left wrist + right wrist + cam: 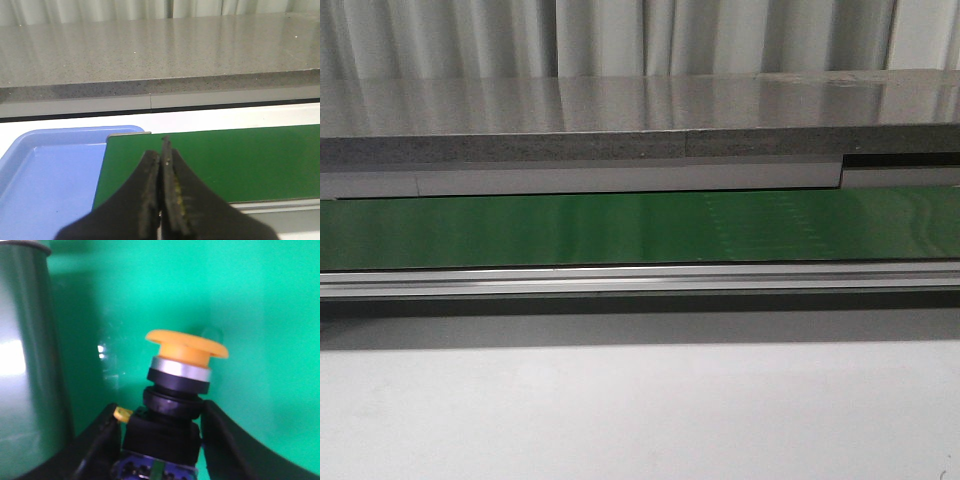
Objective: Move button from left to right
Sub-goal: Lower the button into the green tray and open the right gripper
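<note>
The small push-button with a round yellow mushroom cap and blocky black body (175, 400) stood between the right gripper's (162, 440) fingers, pinched at its body, cap pointing away, over a green surface (260, 305). The left gripper (162, 200) was pressed together, holding nothing.

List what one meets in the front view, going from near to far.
White tabletop → aluminium rail → green conveyor belt → grey stone counter → pale curtain.
</note>
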Controlling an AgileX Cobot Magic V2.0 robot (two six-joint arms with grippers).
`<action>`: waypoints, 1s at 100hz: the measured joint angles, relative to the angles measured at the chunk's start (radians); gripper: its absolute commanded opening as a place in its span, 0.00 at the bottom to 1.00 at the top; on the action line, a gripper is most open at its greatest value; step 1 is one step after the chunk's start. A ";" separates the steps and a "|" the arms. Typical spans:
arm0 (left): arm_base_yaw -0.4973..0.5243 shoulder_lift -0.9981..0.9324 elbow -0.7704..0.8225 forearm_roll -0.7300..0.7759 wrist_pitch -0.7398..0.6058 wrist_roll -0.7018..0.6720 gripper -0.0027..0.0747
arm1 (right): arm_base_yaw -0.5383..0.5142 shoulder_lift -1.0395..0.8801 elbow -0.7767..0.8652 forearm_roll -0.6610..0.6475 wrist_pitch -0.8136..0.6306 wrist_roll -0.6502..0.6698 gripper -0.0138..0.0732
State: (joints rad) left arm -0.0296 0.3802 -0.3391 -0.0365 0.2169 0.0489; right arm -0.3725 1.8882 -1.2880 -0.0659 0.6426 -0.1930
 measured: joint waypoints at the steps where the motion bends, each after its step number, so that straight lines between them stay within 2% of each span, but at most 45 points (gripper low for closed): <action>1: 0.000 0.000 0.000 0.000 0.000 0.000 0.01 | 0.000 0.000 0.000 0.000 0.000 0.000 0.36; 24: 0.000 0.000 0.000 0.000 0.000 0.000 0.01 | 0.000 0.000 0.000 0.002 0.006 0.000 0.56; 36: 0.000 0.000 0.000 0.000 0.000 0.000 0.01 | 0.000 0.000 0.000 0.002 0.006 0.000 0.63; 67: 0.000 0.000 0.000 0.000 0.000 0.000 0.01 | 0.000 0.000 0.000 0.002 0.009 0.000 0.72; 100: 0.000 0.000 0.000 0.000 0.000 0.000 0.01 | 0.000 -0.034 0.000 -0.005 0.013 0.002 0.72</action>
State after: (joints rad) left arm -0.0296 0.3802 -0.3391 -0.0365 0.2169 0.0489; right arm -0.3725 1.8539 -1.2880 -0.0710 0.6560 -0.1912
